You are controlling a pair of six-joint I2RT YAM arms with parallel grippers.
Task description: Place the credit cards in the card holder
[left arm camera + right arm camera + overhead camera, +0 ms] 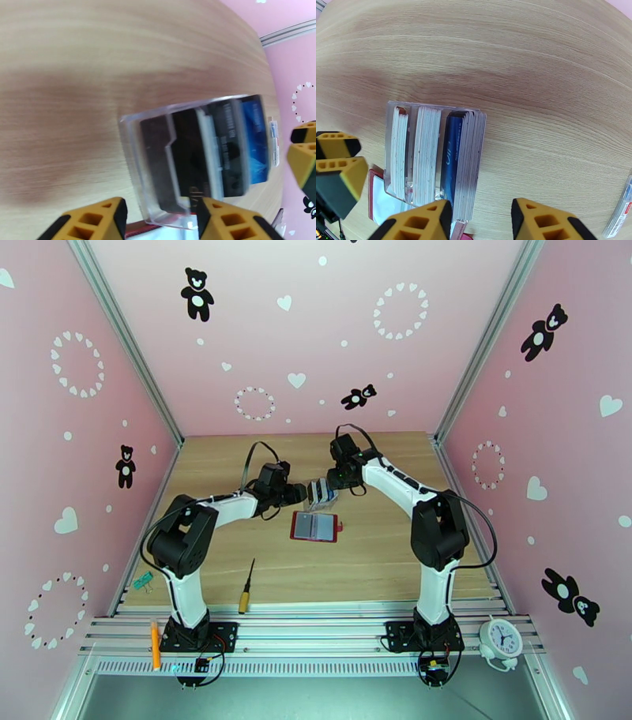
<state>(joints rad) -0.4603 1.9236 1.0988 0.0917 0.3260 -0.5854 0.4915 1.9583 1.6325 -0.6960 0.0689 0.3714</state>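
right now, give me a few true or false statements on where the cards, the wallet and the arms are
1. The card holder lies open on the table. True.
2. The credit cards stand on edge in a clear rack. True.
3. The screwdriver lies on top of the card holder. False: it lies on the bare table, apart from the holder, toward the near edge.
4. The right end effector is shut on a blue card. False: its fingers stand wide apart over the rack and the blue card sits in its slot.
5. A white clock stands beside the right arm's base. True.
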